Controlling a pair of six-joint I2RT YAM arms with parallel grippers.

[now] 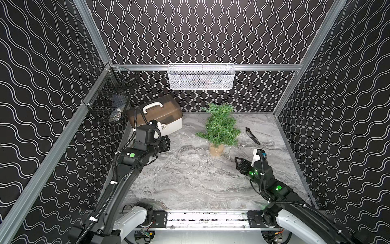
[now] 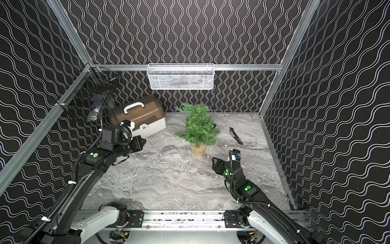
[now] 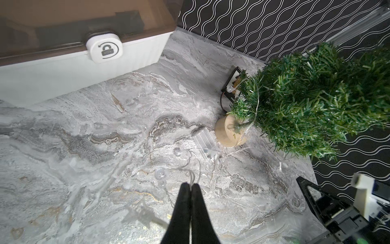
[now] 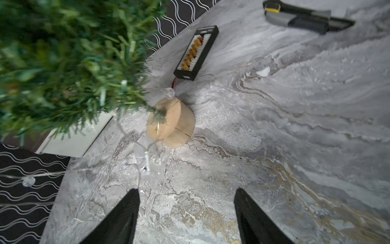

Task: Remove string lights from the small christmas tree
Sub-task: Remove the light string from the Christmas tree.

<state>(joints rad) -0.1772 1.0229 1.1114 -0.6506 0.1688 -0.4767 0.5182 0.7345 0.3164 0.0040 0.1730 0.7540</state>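
Observation:
The small christmas tree (image 1: 219,126) (image 2: 198,126) stands upright on its tan base (image 3: 230,133) at the back middle of the table. The string lights trail from its lower branches (image 3: 256,99) down to the marble. Their clear battery box (image 3: 204,143) lies beside the base, with bulbs (image 3: 160,173) scattered nearby. My left gripper (image 3: 191,186) (image 1: 166,143) hovers left of the tree, shut on a loop of the string lights' wire. My right gripper (image 4: 186,192) (image 1: 237,162) is open and empty in front of and to the right of the base, with a strand (image 4: 145,156) lying ahead of it.
A brown-lidded white box (image 1: 158,115) sits at the back left. A black connector board (image 4: 196,50) lies behind the tree and a black knife-like tool (image 1: 252,135) to its right. A white mesh basket (image 1: 200,76) and a black wire basket (image 1: 109,101) hang on the walls.

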